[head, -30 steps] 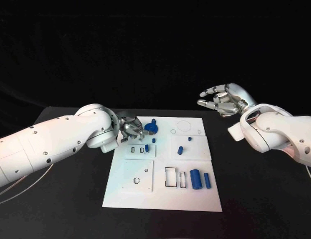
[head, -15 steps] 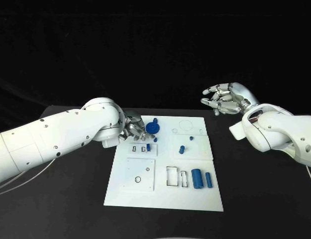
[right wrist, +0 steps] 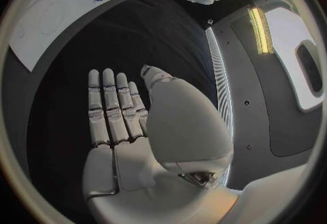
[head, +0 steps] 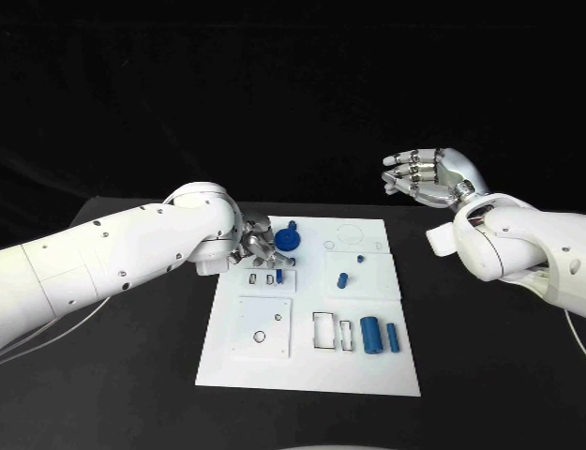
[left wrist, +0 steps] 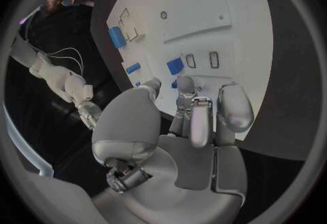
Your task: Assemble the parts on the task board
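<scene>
The white task board [head: 307,361] lies in the middle of the black table. A round blue part [head: 287,239] stands at its far left corner, with my left hand [head: 255,247] close beside it. In the left wrist view that hand [left wrist: 194,120] has its fingers mostly curled over the board's edge [left wrist: 231,11] and nothing in the palm; I cannot tell whether the fingertips touch the round part. Small blue pieces [head: 343,278] lie mid-board and two blue cylinders [head: 369,334] lie nearer me. My right hand [head: 428,175] is raised off to the right, fingers straight and close together, holding nothing [right wrist: 119,120].
Two empty slots [head: 259,278] sit by a small blue piece [head: 277,276] just below my left hand. Rectangular cut-outs [head: 323,332] lie beside the cylinders. Bare black table [head: 509,375] surrounds the board on both sides.
My right hand has turned, and its fingers have straightened out. My left arm has swung slightly inward, its hand staying beside the round blue part.
</scene>
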You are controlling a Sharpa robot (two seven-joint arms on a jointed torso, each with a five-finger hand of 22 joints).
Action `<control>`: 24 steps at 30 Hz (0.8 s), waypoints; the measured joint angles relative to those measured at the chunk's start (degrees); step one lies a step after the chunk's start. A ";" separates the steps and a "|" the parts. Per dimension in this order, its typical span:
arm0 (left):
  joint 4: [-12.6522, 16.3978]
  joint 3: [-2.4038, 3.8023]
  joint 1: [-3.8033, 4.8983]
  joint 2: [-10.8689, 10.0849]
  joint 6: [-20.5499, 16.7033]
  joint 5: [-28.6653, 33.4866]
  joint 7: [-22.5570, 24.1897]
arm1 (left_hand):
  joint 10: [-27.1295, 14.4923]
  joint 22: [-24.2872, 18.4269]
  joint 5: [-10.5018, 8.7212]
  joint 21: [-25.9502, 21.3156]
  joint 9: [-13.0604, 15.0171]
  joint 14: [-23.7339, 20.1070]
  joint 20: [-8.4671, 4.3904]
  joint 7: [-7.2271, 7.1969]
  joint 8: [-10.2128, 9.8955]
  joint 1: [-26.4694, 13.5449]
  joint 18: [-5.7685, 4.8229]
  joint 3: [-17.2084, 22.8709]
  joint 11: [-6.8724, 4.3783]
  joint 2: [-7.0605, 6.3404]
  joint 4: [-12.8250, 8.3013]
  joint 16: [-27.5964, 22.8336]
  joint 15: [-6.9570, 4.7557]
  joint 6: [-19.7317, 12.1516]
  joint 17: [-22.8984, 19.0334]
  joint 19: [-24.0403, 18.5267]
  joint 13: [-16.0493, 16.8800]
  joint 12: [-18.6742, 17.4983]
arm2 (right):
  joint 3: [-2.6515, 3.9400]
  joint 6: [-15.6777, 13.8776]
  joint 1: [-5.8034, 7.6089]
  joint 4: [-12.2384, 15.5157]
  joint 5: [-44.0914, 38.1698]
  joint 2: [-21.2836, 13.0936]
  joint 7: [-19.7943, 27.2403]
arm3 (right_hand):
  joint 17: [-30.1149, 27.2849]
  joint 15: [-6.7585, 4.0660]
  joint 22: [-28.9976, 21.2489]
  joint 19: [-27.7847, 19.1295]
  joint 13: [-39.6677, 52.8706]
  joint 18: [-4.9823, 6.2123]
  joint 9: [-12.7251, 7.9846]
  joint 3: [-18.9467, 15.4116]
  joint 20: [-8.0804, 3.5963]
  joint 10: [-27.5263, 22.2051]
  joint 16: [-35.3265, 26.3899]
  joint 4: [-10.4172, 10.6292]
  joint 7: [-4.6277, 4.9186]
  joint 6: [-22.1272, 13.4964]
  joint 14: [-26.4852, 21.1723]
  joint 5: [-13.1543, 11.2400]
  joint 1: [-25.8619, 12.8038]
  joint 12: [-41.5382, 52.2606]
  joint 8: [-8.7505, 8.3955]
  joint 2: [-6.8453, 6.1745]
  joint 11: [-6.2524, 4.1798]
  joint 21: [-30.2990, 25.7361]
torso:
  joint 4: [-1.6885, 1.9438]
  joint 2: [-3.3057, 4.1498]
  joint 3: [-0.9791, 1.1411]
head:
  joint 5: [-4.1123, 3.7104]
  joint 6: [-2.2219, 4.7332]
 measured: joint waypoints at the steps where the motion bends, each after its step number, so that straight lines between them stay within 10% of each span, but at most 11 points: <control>1: -0.09 -0.03 0.00 0.11 0.06 -0.04 -0.02 | 0.00 0.20 0.00 0.29 0.00 0.00 0.00 0.00 0.00 0.00 0.00 0.00 0.00 0.00 0.00 0.00 0.00 0.00 0.00 0.00 0.12 0.00 | -0.01 0.01 -0.07 -0.06 0.31 0.05 0.28 | -0.26 0.00 -0.44 0.00 -0.51 0.00 -0.18 0.25 0.00 0.00 -0.44 -0.25 0.00 0.00 0.00 0.00 -0.17 -0.21 -0.16 -0.17 0.00 -0.29 | 0.00 -0.01 -0.01 | 0.00 -0.02; 24: -2.42 -1.15 -0.01 1.49 1.76 -0.12 -0.34 | 0.38 1.06 0.00 0.76 0.34 0.00 0.00 0.00 0.00 -0.23 0.00 -0.16 -0.01 0.22 0.16 0.23 0.01 0.00 -0.01 0.41 0.78 0.81 | -0.06 0.18 -0.78 -0.72 2.95 0.59 2.88 | -2.10 0.44 -4.08 0.40 -4.02 0.00 -1.39 2.37 0.41 -0.34 -3.63 -2.06 0.00 0.00 -0.02 0.00 -2.08 -1.09 -1.28 -1.07 0.71 -3.10 | 0.02 0.02 -0.04 | -0.03 -0.45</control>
